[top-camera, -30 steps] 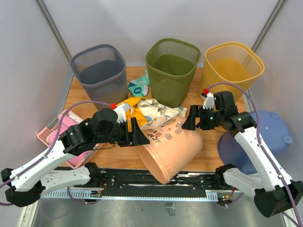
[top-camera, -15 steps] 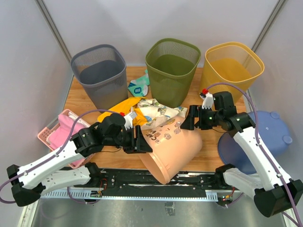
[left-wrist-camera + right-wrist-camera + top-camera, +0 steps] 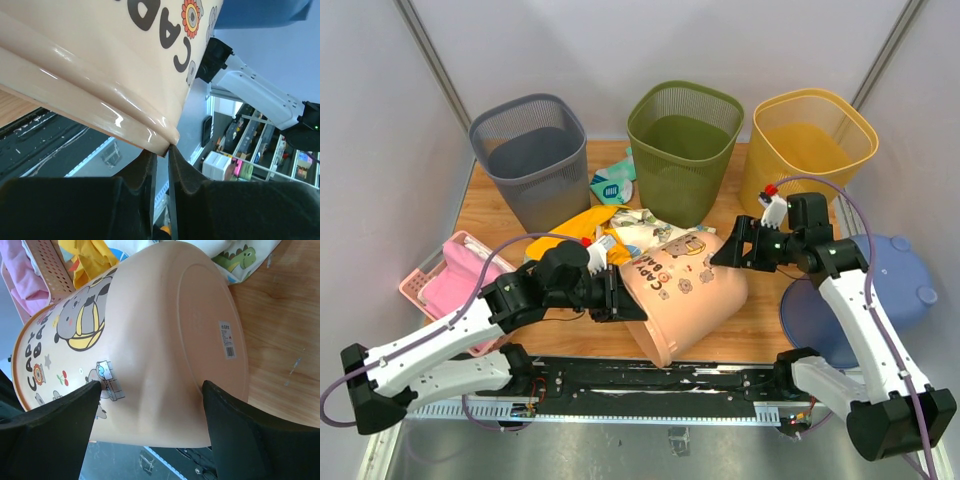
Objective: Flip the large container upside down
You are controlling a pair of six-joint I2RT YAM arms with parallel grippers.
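Pinches the rim of the peach plastic cartoon-printed bucket [image 3: 690,285] with the left gripper [image 3: 161,150], fingers nearly together. Straddles its base with the right gripper [image 3: 150,386], fingers wide apart. Holds it on its side on the wooden table [image 3: 760,325], lettering rolled further upward than half a second before.

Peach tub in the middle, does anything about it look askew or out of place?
The peach tub lies tilted on its side, neither upright nor inverted, its mouth jutting past the near edge of the table. The left hand pinches its rim; the right hand straddles its base, open. Clothes lie heaped behind it.
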